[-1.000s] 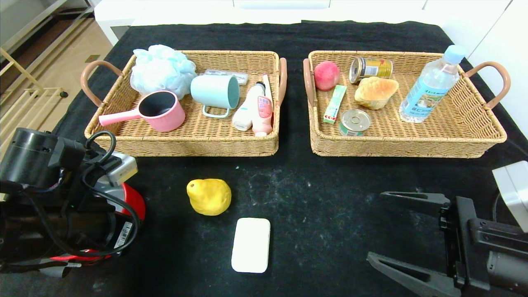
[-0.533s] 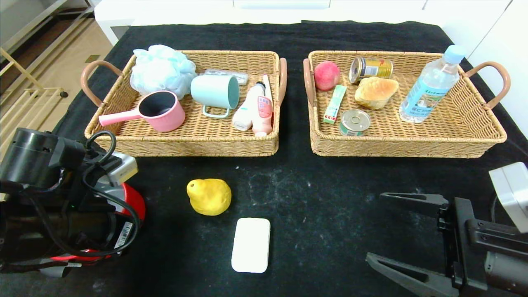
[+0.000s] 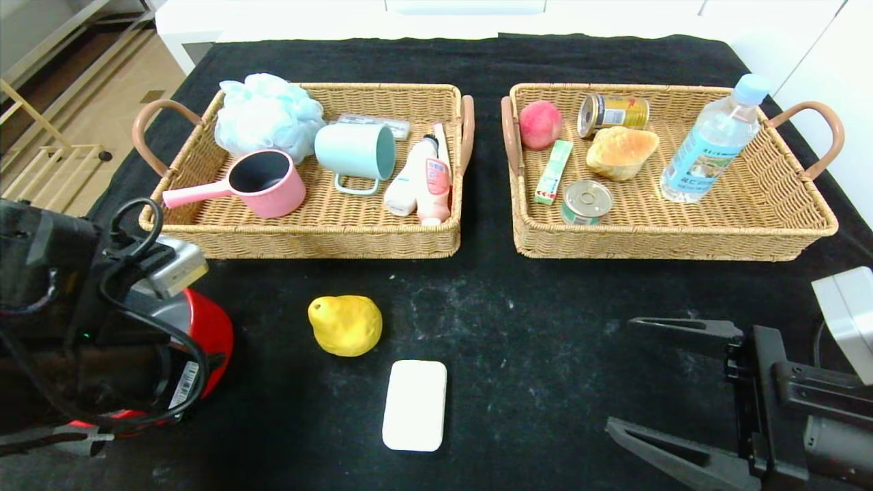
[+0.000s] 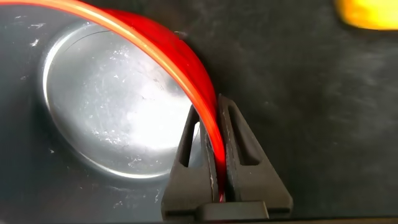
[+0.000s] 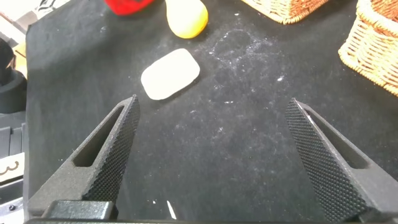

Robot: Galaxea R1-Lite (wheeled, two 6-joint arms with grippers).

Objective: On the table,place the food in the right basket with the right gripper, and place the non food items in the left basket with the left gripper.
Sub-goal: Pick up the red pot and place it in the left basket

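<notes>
Both baskets largely filled; left gripper [image 4: 219,177], jaws clamped on the rim of the red bowl [image 3: 204,334] at the tabletop's near left; right gripper [image 5: 214,155], jaws wide and empty; yellow pear [image 3: 345,324] and white soap bar [image 3: 415,405] remain unsorted.

Red bowl [image 3: 204,327] mostly hidden behind left arm; barcode label unreadable.

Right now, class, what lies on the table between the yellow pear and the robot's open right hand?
In the head view, the white soap bar lies between the yellow pear and the right hand.
</notes>
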